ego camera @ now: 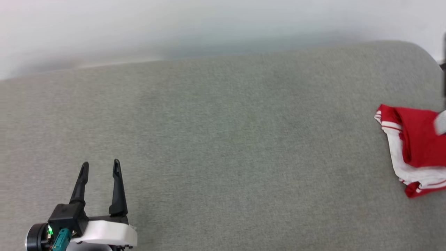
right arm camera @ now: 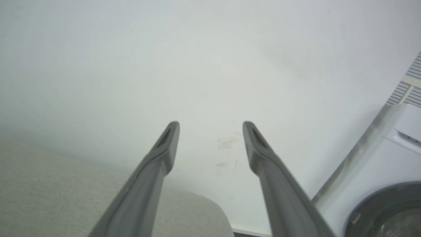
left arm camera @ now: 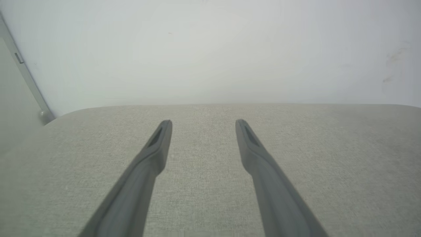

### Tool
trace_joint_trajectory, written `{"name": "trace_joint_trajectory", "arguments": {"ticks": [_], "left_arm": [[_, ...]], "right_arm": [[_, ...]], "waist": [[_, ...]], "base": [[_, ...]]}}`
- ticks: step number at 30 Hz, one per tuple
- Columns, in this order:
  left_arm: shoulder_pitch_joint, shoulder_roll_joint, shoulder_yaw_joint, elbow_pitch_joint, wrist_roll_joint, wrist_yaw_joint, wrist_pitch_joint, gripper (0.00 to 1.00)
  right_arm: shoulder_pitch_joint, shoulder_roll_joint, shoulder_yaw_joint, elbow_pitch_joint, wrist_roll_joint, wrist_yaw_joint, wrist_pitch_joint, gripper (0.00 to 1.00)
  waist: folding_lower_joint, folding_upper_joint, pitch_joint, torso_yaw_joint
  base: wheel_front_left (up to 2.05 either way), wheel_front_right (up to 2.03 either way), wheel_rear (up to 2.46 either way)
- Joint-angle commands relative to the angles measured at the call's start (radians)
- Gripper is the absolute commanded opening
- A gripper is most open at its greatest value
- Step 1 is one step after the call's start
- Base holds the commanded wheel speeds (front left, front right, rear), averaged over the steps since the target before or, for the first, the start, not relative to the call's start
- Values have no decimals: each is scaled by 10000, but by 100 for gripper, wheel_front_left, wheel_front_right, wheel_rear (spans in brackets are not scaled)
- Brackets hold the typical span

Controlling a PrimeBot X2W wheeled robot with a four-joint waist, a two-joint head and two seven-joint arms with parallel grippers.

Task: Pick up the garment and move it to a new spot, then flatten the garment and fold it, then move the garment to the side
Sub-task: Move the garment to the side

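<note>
Red garment point(ego camera: 418, 144) lies bunched near grey cushion's point(ego camera: 223, 139) right edge.

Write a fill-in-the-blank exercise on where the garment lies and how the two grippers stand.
1. The garment lies on the grey cushion at the head view's ___ edge.
2. The garment is red and ___.
3. The left gripper has its jaws ___, with bare cushion between them.
4. The right gripper, jaws apart, holds ___.

Missing words: right; white; open; nothing.
</note>
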Motion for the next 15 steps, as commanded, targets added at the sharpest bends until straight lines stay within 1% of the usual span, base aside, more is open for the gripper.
{"name": "trace_joint_trajectory", "arguments": {"ticks": [1,3,4,7,11,15], "left_arm": [[134,-12,-7,39,-23,51,-24,100],[265,-14,-25,80,-50,93,-23,100],[397,-14,-85,116,-105,146,-23,100],[440,-14,-144,161,-152,167,-24,100],[441,-14,-223,230,-176,172,-24,100],[371,-15,-281,345,-177,145,-24,100]], "right_arm": [[419,299,-31,-345,-53,-8,-83,100],[961,822,-110,-1054,-66,-8,-168,100],[1800,1503,-84,-2001,19,-8,-217,100],[2563,2212,-33,-2925,133,-8,-217,100],[3529,3172,-12,-3516,293,-8,-220,100],[4388,3618,61,-3388,418,-8,-222,100]], "waist": [[1,0,-412,365],[1,0,-618,523],[1,0,-807,749],[1,0,-909,921],[1,0,-1024,1120],[1,0,-1110,1268]], "base": [[0,0,0],[0,0,0],[0,0,0],[0,0,0],[0,0,0],[0,0,0]]}}
